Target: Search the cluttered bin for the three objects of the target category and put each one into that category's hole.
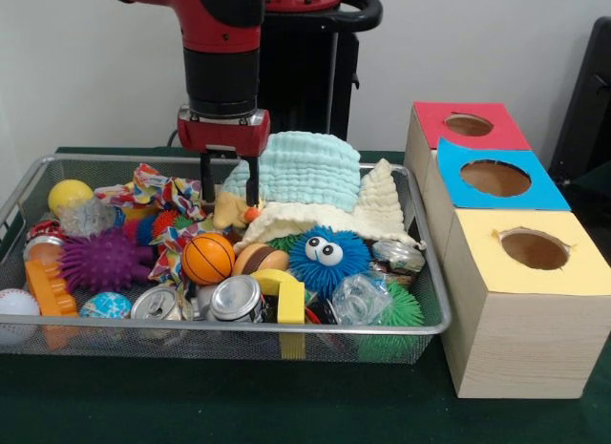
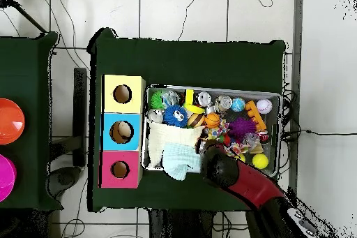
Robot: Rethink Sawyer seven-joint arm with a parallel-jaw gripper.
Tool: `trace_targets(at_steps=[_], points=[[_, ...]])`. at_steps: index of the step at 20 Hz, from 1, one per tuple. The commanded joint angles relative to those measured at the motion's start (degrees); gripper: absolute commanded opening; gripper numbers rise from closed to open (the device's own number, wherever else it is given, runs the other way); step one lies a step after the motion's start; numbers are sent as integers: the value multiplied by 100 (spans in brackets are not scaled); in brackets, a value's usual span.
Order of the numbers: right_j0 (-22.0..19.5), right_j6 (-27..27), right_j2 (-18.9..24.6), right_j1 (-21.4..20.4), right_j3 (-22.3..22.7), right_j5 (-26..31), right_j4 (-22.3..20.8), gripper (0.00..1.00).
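My gripper (image 1: 229, 200) hangs open over the back middle of the wire mesh bin (image 1: 239, 327). Its two dark fingers (image 1: 206, 181) point down at a small yellow soft toy (image 1: 227, 215) beside a light blue cloth (image 1: 296, 167) and a cream cloth (image 1: 363, 210). Nothing is held. Lying in the bin are a blue fuzzy ball with eyes (image 1: 327, 258), a small basketball (image 1: 207, 259), a purple spiky ball (image 1: 103, 261) and metal cans (image 1: 236, 298). In the overhead view the red arm (image 2: 226, 172) covers the gripper, which hangs over the bin (image 2: 279, 120).
Three wooden boxes with round holes stand beside the bin: red-topped (image 1: 468, 125), blue-topped (image 1: 495, 179), yellow-topped (image 1: 533, 249); overhead they are yellow (image 2: 123, 94), blue (image 2: 122, 132) and red (image 2: 120, 169). A yellow ball (image 1: 71, 195), baseball (image 1: 17, 306) and orange block (image 1: 48, 286) fill the bin's left end.
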Motion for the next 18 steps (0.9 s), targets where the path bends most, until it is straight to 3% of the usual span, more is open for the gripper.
trace_targets(at_steps=[1, 18], points=[[130, 1184, 366, -54, 77, 107, 88, 100], [47, 1064, 424, 24, 46, 66, -21, 100]])
